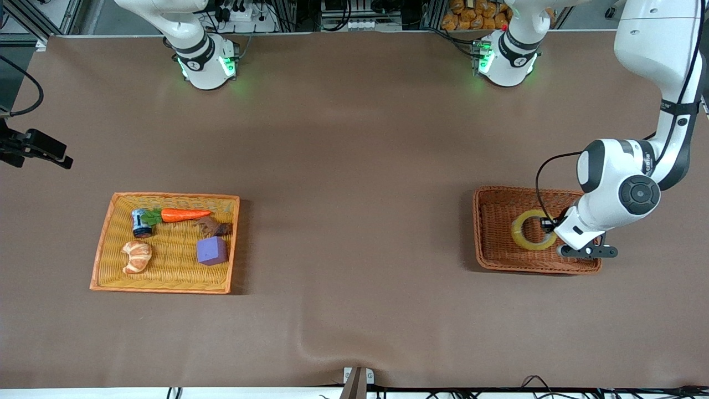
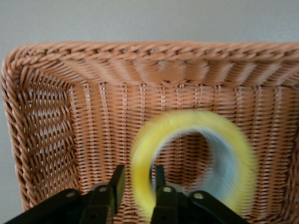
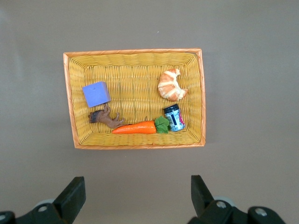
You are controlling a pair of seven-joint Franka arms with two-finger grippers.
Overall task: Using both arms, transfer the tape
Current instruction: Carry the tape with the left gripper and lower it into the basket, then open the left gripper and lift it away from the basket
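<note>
The tape (image 1: 522, 237), a yellowish ring, lies in the brown wicker basket (image 1: 486, 233) toward the left arm's end of the table. My left gripper (image 1: 549, 224) is above the basket at the ring's edge. In the left wrist view the gripper (image 2: 138, 184) is open and its two fingers straddle the wall of the tape (image 2: 140, 149), one inside the hole and one outside, with a gap on the outer side. My right gripper (image 3: 138, 196) is open and empty, high over bare table beside the yellow tray (image 3: 70, 102).
The yellow tray (image 1: 105, 249) toward the right arm's end holds a purple cube (image 1: 211, 250), a croissant (image 1: 136, 256), a carrot (image 1: 183, 214), a small can (image 1: 142, 223) and a brown toy figure (image 1: 213, 226). The basket's woven walls (image 2: 42, 121) rise around the tape.
</note>
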